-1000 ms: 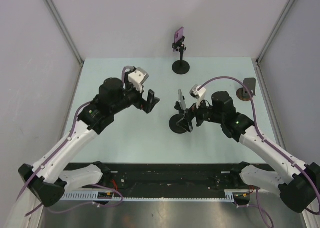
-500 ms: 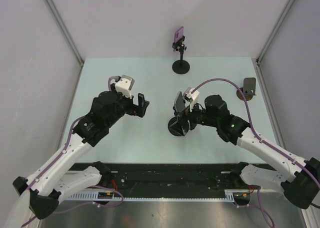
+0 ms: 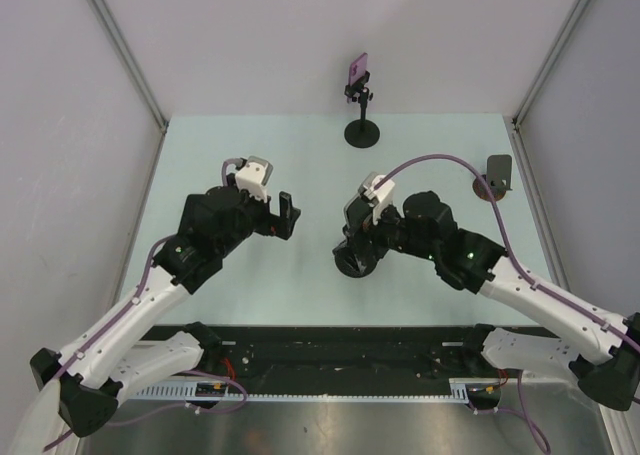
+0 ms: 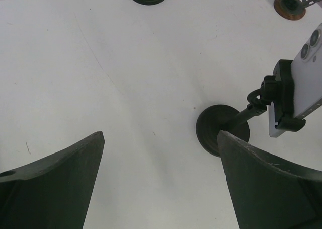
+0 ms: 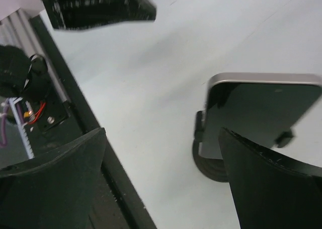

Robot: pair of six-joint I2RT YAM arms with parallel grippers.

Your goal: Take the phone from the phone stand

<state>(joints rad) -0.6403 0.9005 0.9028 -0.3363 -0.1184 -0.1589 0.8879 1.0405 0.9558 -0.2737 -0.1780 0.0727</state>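
Left wrist view shows the phone [image 4: 309, 83] clamped in the stand [image 4: 222, 129], tilted above its round base on the table [image 4: 126, 63]. The left gripper [image 4: 160, 138] hangs near it, spread wide and holding nothing. The right gripper [image 5: 162, 133], likewise wide apart and empty, sits close at the phone's dark screen, one finger overlapping its lower edge.

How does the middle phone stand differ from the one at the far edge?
The middle stand holds a white phone on a leaning stem; the far stand, a purple phone on an upright stem. The open right end effector hovers by the middle stand, not the far stand. Both have round black bases.
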